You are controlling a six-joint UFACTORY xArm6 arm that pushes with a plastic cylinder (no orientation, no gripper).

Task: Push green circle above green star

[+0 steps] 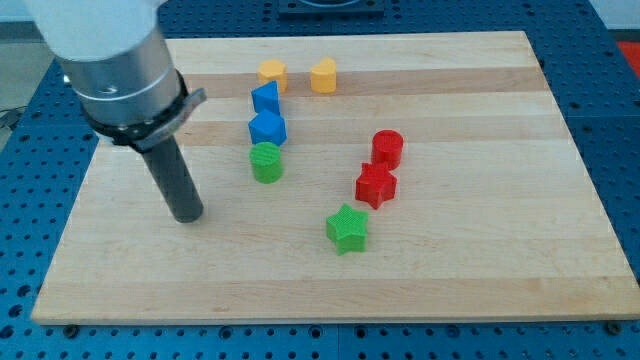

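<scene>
Toward the view's left, my tip (pixel 187 213) is resting on the wooden board (pixel 480 270), and since I am ending in a plain dark rod with nothing to open or close, I am holding nothing and touching no block. Moving rightward, the green circle (pixel 266 162) is sitting clear of my tip, a little higher in the view than it. Directly above the circle, two blue blocks are stacking up the view: a blue block (pixel 267 128) touching the circle's upper edge and a blue wedge-like block (pixel 265 98) just above that. At the top of this column an orange block (pixel 272 73) is lying, with a second orange block (pixel 323 75) just beside it on the right. Further right and lower, the green star (pixel 347 229) is sitting well apart from the circle, toward the view's bottom. Right of the star, a red star-like block (pixel 376 185) is lying just above it, and a red cylinder (pixel 387 149) is standing close above that one.
</scene>
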